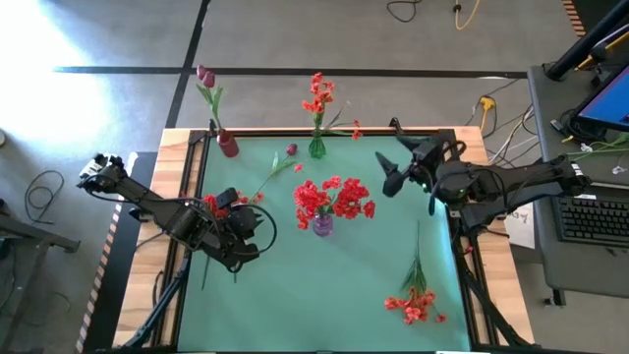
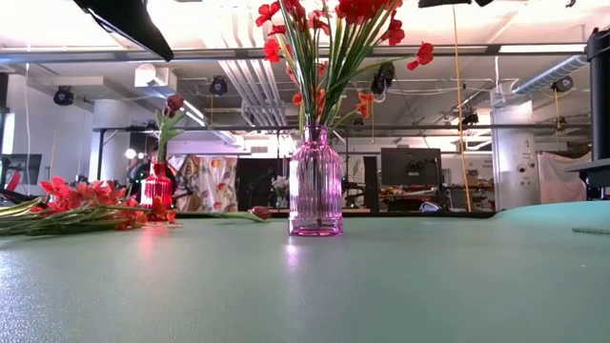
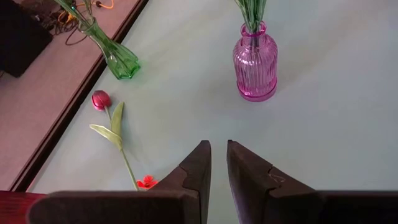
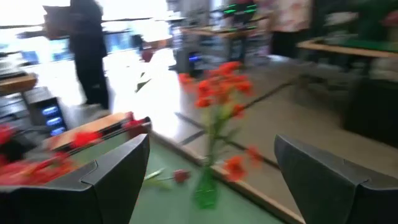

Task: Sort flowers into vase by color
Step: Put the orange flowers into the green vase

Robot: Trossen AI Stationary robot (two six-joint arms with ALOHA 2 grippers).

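nearby, pink vase (image 1: 322, 225) of red flowers (image 1: 332, 197), green vase (image 1: 316, 147), loose tulip (image 3: 101, 99)

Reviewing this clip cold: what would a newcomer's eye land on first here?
The pink ribbed vase packed with bright red flowers at the middle of the green mat. Next, the red vase and green vase along the mat's far edge, a loose red spray lying near its right front, and a dark bud on its stem lying between the far vases. The left gripper and right gripper flank the pink vase, holding nothing.
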